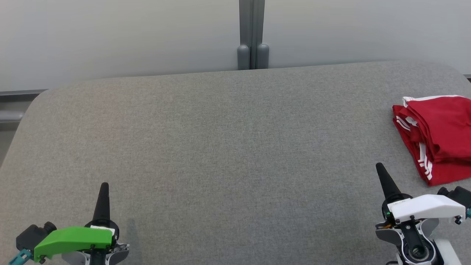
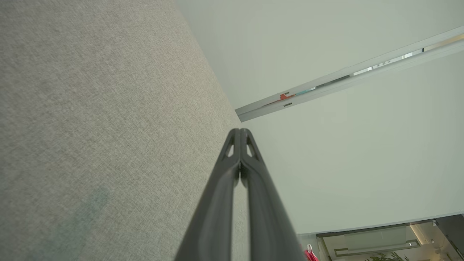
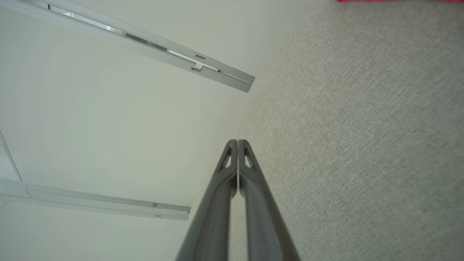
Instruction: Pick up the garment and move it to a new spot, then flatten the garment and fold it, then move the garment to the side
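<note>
- the red garment (image 1: 438,136) lies in a folded pile at the right edge of the grey table (image 1: 220,147).
- the left gripper (image 1: 104,186) is squeezed shut on nothing, well apart from the garment.
- the right gripper (image 1: 379,167) is squeezed shut on nothing too, near the garment but not touching it.
- the garment looks folded and set aside, so the job seems about done.
- if it needs one more move, the right gripper should open first, then pinch all the layers at the near edge so the pile does not fall open.
</note>
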`<state>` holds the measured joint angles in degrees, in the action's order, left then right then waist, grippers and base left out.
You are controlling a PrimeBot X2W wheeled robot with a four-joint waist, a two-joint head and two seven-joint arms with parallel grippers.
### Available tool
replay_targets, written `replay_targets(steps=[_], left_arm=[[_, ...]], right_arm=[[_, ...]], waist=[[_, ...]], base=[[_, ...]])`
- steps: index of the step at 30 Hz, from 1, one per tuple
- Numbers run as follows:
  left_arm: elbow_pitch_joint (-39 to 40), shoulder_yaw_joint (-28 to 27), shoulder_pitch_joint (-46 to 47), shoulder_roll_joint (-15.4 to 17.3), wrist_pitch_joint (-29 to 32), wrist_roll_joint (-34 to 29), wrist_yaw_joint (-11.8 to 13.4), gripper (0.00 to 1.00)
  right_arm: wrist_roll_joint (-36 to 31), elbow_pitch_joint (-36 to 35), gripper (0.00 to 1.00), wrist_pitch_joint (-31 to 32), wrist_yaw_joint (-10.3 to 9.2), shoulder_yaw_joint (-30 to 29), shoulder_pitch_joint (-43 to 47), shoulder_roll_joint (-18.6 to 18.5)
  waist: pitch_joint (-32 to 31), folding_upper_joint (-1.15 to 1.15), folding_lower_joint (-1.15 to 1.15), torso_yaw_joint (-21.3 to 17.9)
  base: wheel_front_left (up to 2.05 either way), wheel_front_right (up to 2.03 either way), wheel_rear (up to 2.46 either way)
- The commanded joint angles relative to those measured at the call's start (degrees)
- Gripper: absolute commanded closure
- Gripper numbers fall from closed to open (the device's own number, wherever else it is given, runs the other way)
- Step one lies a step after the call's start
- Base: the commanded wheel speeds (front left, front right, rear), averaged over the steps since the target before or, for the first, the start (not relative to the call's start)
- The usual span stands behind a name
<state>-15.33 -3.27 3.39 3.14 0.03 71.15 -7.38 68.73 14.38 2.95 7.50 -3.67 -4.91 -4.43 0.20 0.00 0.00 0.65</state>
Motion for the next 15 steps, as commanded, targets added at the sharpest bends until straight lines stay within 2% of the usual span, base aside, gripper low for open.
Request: replay_targets(steps=[1,15], left_arm=[[0.58,-0.37,1.73,0.10,0.43,1.20,-0.12,1.00],[0.87,-1.35,2.22,0.00,2.40,7.40,-0.14,1.00]], right_arm=[[1.47,-0.68,1.00,0.33,0.01,-0.35,-1.01,-0.06],[8.35,-0.63,1.00,1.40,0.01,-1.16,-1.27,0.48]], waist=[[0.00,0.00,0.00,-0.01],[-0.01,0.00,0.00,-0.18]], base=[[0.00,0.00,0.00],[0.00,0.00,0.00]])
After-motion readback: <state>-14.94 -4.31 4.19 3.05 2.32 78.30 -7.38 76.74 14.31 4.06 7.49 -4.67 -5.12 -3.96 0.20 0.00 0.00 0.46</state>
